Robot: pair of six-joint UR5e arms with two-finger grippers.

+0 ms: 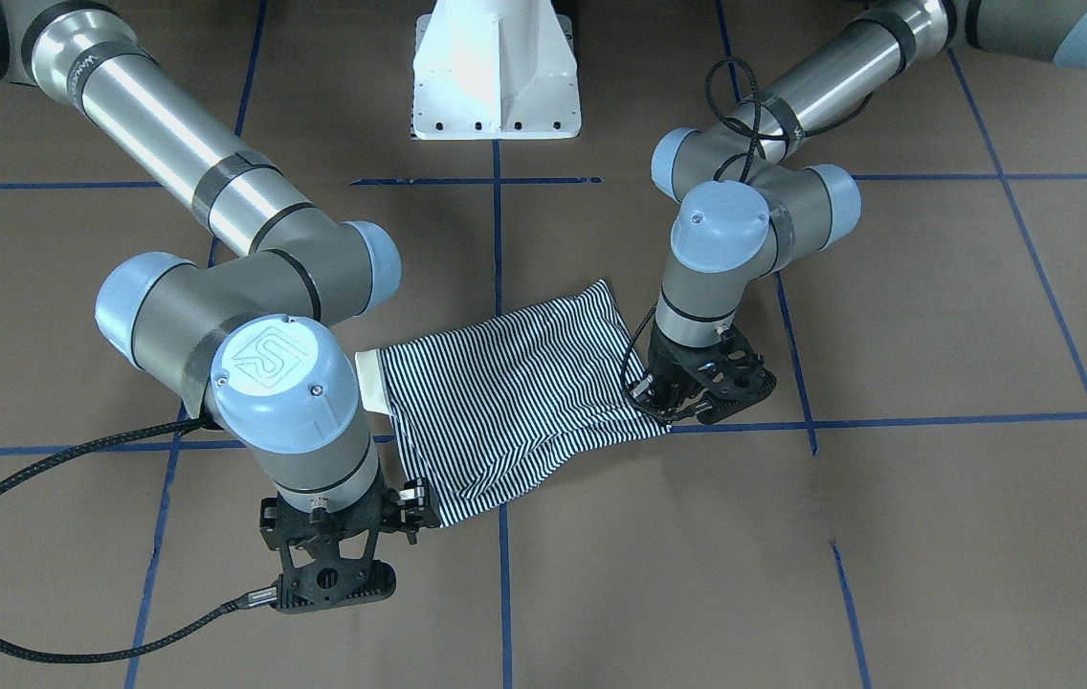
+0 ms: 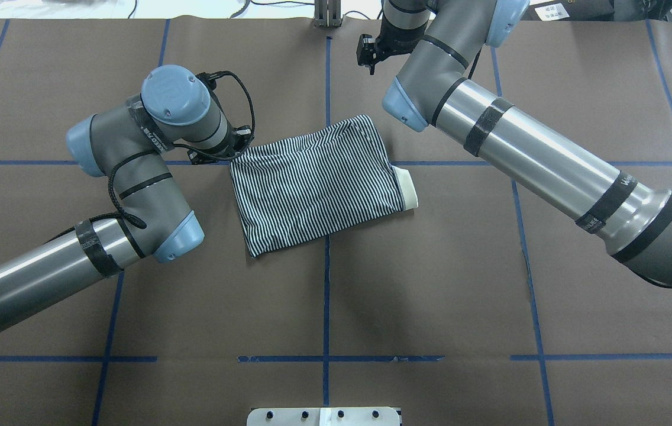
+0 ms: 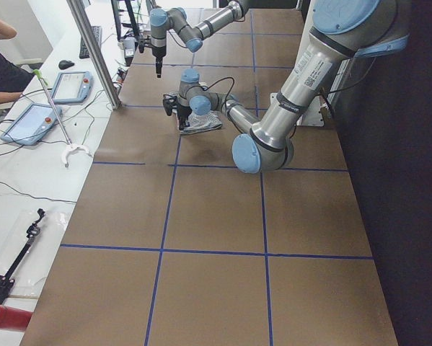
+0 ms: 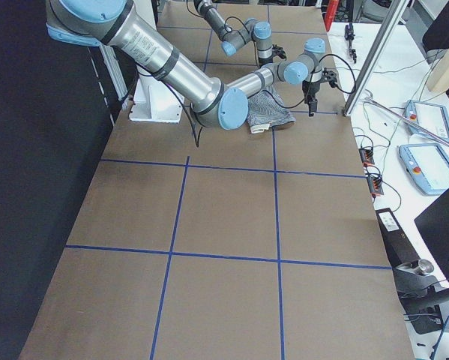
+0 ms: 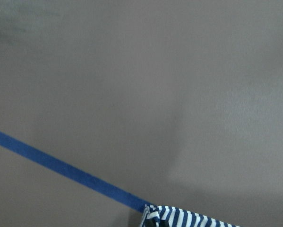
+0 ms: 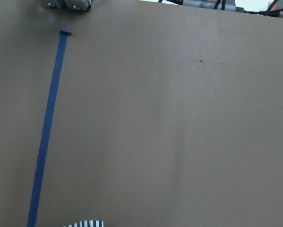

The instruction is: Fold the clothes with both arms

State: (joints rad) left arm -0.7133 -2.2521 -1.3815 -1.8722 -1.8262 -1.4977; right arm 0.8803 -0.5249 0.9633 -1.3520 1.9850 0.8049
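**On the taped tabletop, a folded striped shirt between two arms**

Matte brown tabletop [image 2: 430, 284] is ruled into large squares by blue tape [image 2: 326, 296]. A white bench [image 3: 28, 166] carrying tablet-like pendants runs along its far edge. The polo shirt [image 2: 318, 183] lies mid-table, folded into a soft, rough rectangle of thin navy-and-white stripes, its cream collar [image 2: 407, 188] poking from one short end. The left claw [image 1: 687, 397] is down at a corner of the opposite end, touching cloth. The right claw [image 1: 333, 574] hangs raised near the collar end. The left claw's jaws are closed; whether the right claw's are closed cannot be told.
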